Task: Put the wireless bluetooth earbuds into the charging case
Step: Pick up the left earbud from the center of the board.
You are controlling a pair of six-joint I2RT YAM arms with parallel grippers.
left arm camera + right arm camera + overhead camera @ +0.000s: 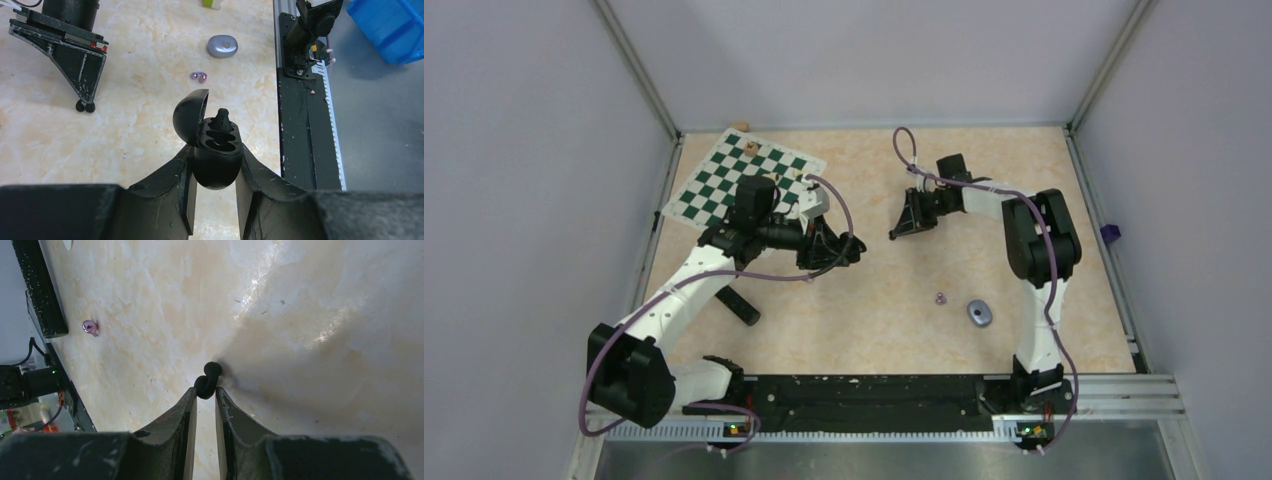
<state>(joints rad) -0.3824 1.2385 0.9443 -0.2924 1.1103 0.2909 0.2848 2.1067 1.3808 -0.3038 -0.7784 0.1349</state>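
Holding the case: the left gripper [216, 152] is squeezed tight on the black charging case [217, 172]. The lid [189, 115] stands open.
In the case: 1 black bud [222, 119] sticks up at the far end. It does not look pushed all the way down.
Right gripper: the right gripper [205, 390] is nearly closed and pinches a loose black earbud [210, 372] at its very tips. It is low over the table [300, 315], well apart from the case.
Other buds: 1 purple earbud [198, 76] lies on the table near the closed grey case [222, 46], and 1 near the black cylinder.
Step now: I think it is bringing the pinched earbud over to the open case.
Doing it well: keep the case level and the lid out of the way. Lift the earbud gently, since only the tips hold it. Line it up over a free hollow, go straight down, then let go.
Hard to see: I cannot tell if the pinched earbud touches the table. I cannot tell which hollow is free. 4 buds show. From above, the case looks small at the left gripper's tips.
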